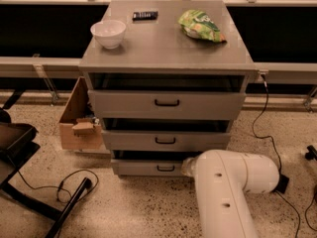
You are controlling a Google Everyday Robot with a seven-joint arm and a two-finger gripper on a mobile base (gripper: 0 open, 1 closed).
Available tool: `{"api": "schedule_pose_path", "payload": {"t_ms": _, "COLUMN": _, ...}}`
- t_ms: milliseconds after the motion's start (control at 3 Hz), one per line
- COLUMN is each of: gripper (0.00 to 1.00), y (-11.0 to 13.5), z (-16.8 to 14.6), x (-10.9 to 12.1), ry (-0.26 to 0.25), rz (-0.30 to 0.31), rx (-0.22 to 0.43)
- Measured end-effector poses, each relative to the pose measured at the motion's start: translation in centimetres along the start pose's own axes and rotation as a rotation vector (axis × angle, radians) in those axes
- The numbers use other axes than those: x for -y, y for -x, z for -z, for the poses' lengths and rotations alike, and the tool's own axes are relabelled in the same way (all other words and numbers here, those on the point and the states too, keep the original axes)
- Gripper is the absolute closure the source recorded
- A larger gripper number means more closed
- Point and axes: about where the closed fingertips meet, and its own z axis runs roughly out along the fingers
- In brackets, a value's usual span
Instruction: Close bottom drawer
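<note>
As the bottom drawer (143,167) of a grey three-drawer cabinet (168,48) stands slightly ajar, lowest in the stack and just above the speckled floor, a robot's gripper (187,165) sits at the right end of the drawer's front, just right of the small black handle (165,168). Most of the gripper is hidden behind the white arm (233,180), so whether it is open or closed cannot be told. The arm enters from the near right, its bulky elbow low by the floor and its forearm lying leftward toward the drawer. The closing push appears to be the step in hand. The next move likely calls for steady pressure straight toward the far side, kept square so the tray does not jam. A white bowl (108,32) and a green bag (200,26) rest on the cabinet top.
</note>
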Motion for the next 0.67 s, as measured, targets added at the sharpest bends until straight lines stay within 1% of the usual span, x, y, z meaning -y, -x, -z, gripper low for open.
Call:
{"api": "schedule_pose_path", "payload": {"t_ms": 333, "gripper": 1.0, "y": 0.07, "z": 0.05, "x": -0.34, "ry": -0.001, "rz": -0.005, "rx": 0.0}}
{"api": "schedule_pose_path", "payload": {"t_ms": 667, "gripper": 0.82, "y": 0.09, "z": 0.05, "x": -0.37, "ry": -0.001, "rz": -0.005, "rx": 0.0}}
